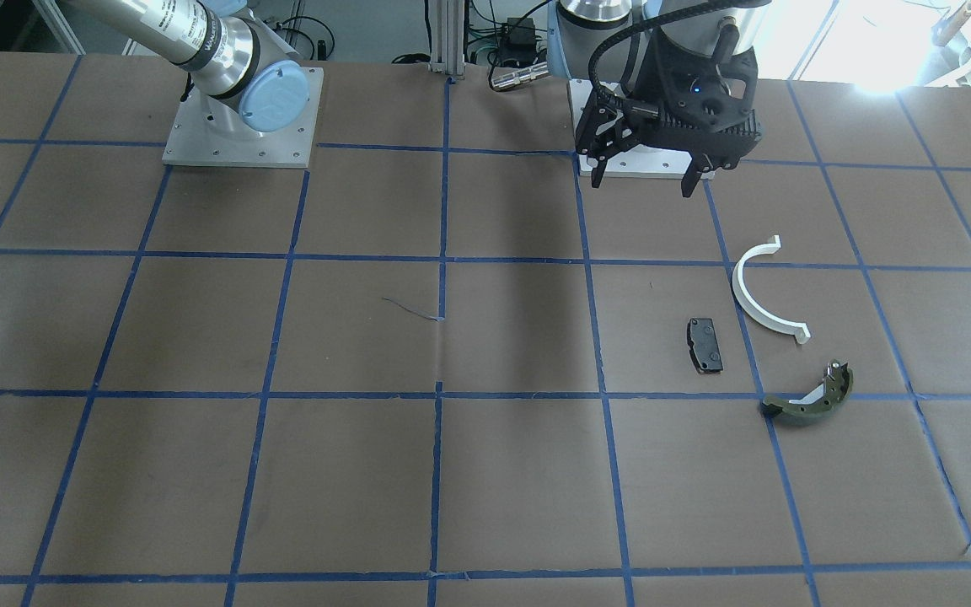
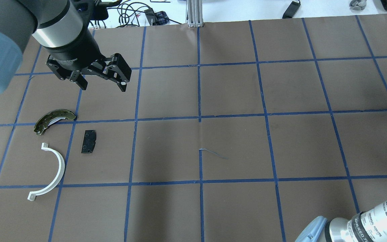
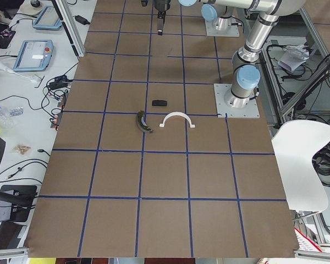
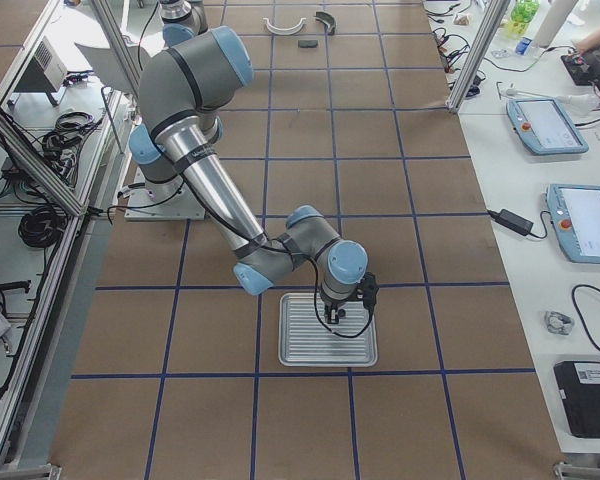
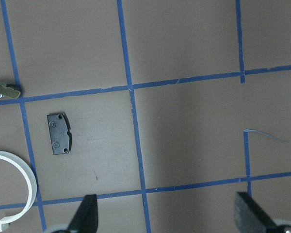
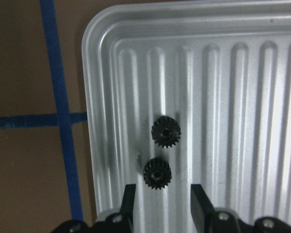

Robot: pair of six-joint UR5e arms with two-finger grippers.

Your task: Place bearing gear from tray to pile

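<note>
With right end effector (image 6: pixel 163 190) half open above nearer gear (image 6: pixel 157 174) on tray (image 6: pixel 242 97), grips nothing; has yet to grasp, carry, drop at far-off pile (image 2: pixel 89 141).

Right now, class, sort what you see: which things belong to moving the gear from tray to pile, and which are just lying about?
Belong to the job: tray, two black gears on it, right gripper (half open), and the pile's white half-ring, black pad, brake shoe.
Lying about: two teach pendants, white chair.
</note>
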